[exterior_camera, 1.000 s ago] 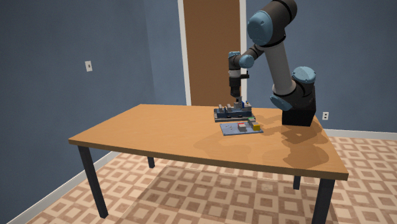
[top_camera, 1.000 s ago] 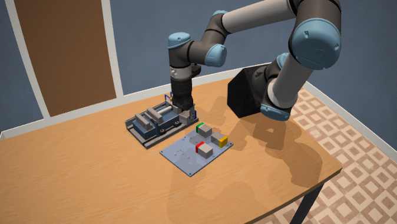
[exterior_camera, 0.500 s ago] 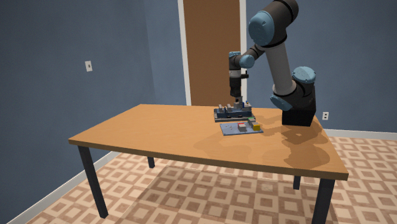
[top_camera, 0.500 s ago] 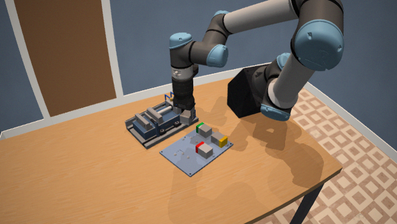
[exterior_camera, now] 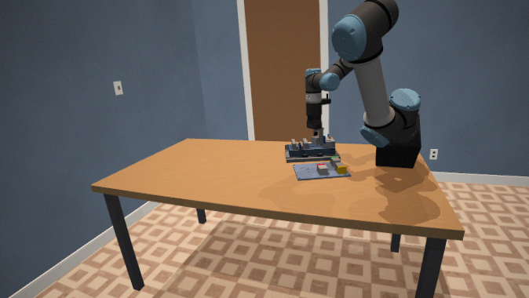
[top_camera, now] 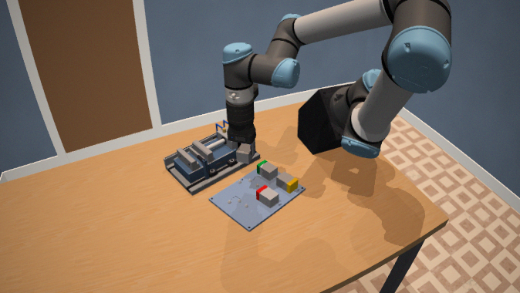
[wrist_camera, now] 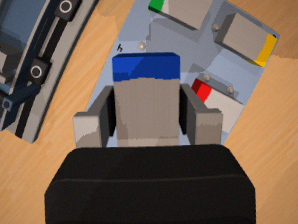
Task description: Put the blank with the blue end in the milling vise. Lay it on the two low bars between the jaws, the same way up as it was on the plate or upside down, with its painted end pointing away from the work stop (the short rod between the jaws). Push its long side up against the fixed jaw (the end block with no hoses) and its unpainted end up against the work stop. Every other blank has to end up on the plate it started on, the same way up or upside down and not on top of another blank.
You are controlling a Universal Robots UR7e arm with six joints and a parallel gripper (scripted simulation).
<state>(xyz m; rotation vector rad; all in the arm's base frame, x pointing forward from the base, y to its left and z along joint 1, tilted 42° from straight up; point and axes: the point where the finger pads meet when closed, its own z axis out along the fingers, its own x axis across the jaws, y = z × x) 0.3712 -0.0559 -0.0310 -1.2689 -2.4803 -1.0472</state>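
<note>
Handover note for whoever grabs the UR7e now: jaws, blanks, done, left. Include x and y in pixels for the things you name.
Jaws (wrist_camera: 148, 120): closed on the blank with the blue end (wrist_camera: 146, 107) (top_camera: 244, 153), blue end sticking out, held up off the plate.
Plate (top_camera: 231, 208) (exterior_camera: 304, 176): green-ended blank (top_camera: 268, 170), yellow-ended blank (top_camera: 286, 182) (wrist_camera: 246, 39) and red-ended blank (top_camera: 268, 196) (exterior_camera: 322, 169), none stacked.
Vise (top_camera: 190, 189) (exterior_camera: 311, 159): beside the plate.
Done: blue-ended one picked.
Left: lay it on the two low bars, painted end away from the work stop, long side against the fixed jaw, unpainted end against the stop, then release. Leave the other three on the plate.

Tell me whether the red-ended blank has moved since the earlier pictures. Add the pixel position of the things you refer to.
No. The red-ended blank (top_camera: 269, 197) (exterior_camera: 322, 170) (wrist_camera: 225, 106) sits at the same spot on the plate (top_camera: 231, 212) (exterior_camera: 304, 175) (wrist_camera: 172, 35), judged against the plate's corners in the top view.
</note>
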